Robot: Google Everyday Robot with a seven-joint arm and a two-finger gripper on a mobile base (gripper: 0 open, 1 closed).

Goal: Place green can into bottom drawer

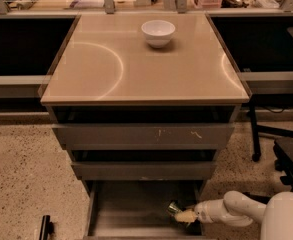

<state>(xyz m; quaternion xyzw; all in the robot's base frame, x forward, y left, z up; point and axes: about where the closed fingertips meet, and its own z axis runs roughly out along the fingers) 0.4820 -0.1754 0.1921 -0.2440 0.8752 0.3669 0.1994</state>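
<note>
— What was hidden or cut off around the cabinet (136,74)?

— The bottom drawer (131,209), standing open at the cabinet's foot, was cut by the lower edge. Only its dull grey-brown metal floor and thin side walls were seen. The green can (173,207) was partly covered by the gripper (182,215), so only a shiny rim and some mottled label could be made out.

— How was the can held?

— It was clasped between pale fingers inside that drawer, towards the cabinet's right side. Whether it touched the drawer floor could not be told. The smooth, rounded white arm (236,211) was seen entering from the cabinet's right.

— And on top?

— A round white bowl (158,32) was set near the back of the cabinet's glossy tan top.
</note>
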